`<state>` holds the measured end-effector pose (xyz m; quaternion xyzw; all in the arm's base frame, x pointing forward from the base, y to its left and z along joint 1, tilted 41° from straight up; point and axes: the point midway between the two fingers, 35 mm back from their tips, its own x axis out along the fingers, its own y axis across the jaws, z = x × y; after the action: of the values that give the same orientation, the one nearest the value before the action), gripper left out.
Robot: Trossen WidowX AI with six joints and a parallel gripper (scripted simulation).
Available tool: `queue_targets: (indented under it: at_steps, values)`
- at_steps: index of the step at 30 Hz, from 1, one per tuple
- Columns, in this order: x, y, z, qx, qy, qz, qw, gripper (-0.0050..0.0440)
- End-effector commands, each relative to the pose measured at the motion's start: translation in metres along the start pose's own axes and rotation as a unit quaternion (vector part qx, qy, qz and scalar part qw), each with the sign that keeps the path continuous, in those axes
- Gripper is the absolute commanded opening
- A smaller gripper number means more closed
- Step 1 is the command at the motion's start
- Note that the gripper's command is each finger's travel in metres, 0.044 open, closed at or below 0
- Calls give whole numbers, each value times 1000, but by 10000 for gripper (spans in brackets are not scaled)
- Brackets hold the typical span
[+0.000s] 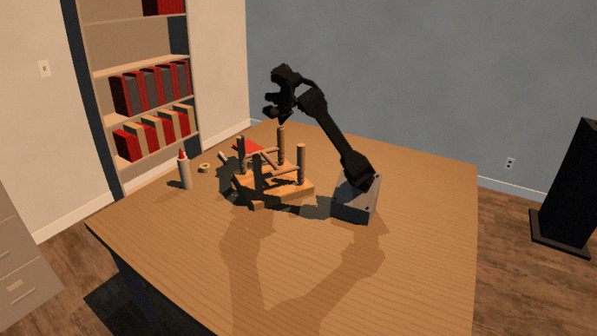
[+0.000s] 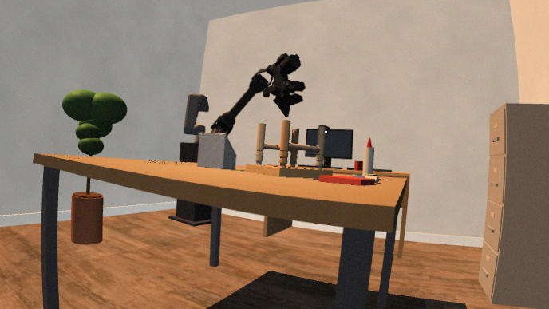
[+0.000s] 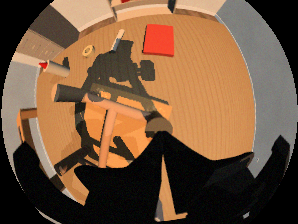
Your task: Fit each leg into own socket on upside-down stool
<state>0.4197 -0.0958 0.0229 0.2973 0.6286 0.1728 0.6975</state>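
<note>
The wooden stool (image 1: 272, 175) lies upside down with its square seat (image 1: 281, 187) flat on the table. Several legs stand upright in the seat, joined by cross rungs; the back leg (image 1: 280, 138) is the tallest in the top view. The stool also shows in the exterior view (image 2: 289, 149) and in the wrist view (image 3: 109, 123). My gripper (image 1: 281, 116) is shut and empty. It hangs in the air above the back leg, apart from it, and shows likewise in the exterior view (image 2: 286, 108).
A red flat pad (image 1: 248, 145), a glue bottle (image 1: 184, 168), a tape roll (image 1: 203, 167) and a short loose peg (image 1: 222, 156) lie left of and behind the stool. My arm's grey base (image 1: 355, 198) stands to its right.
</note>
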Motion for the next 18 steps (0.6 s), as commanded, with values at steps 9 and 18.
queue_targets:
  at_steps: [9, 18]
  values:
    - [15, 1, -5, 2, 2, 1, 1000, 0]
    - [20, 1, -6, 2, 2, 1, 1000, 0]
